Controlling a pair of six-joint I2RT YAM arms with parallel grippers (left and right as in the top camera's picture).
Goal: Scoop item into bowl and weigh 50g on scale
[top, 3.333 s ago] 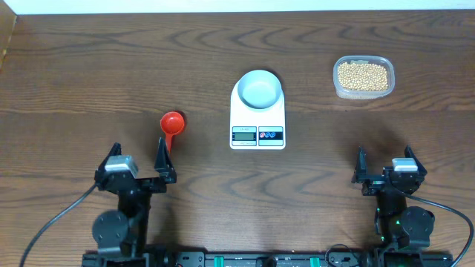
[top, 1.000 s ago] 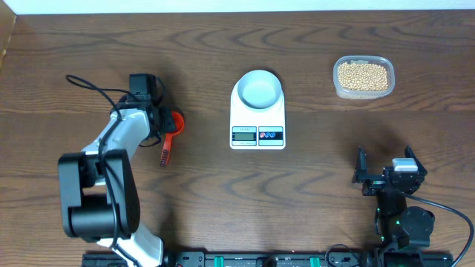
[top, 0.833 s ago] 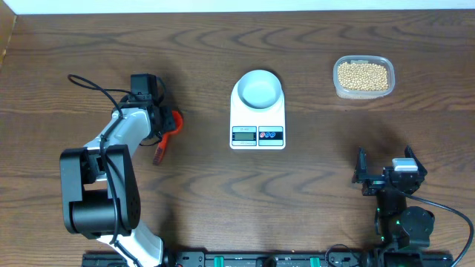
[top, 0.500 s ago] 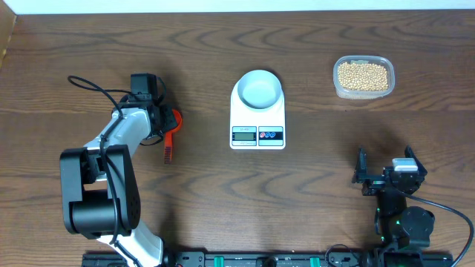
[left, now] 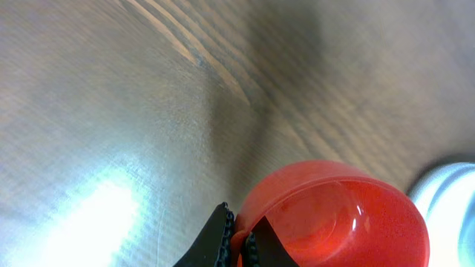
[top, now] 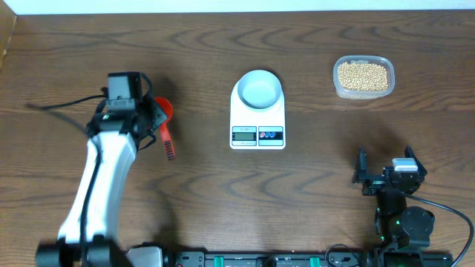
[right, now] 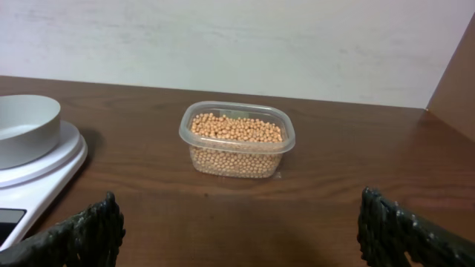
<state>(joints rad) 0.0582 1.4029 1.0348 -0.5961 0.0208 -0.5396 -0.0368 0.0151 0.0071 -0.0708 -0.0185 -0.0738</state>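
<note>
Two arms share the brown table [top: 89,44]. From overhead, the white scale [top: 257,122] sits at centre with the grey-blue bowl [top: 258,89] on its far half. The clear tub [top: 363,92] of beans [top: 362,74] stands far right, well apart. My left gripper [top: 154,117] is clamped on the red scoop [top: 165,109] left of the scale; only its wrist view shows the cup empty. My right gripper [top: 388,169] rests near right, fingers spread wide, its camera seeing the tub side-on.
</note>
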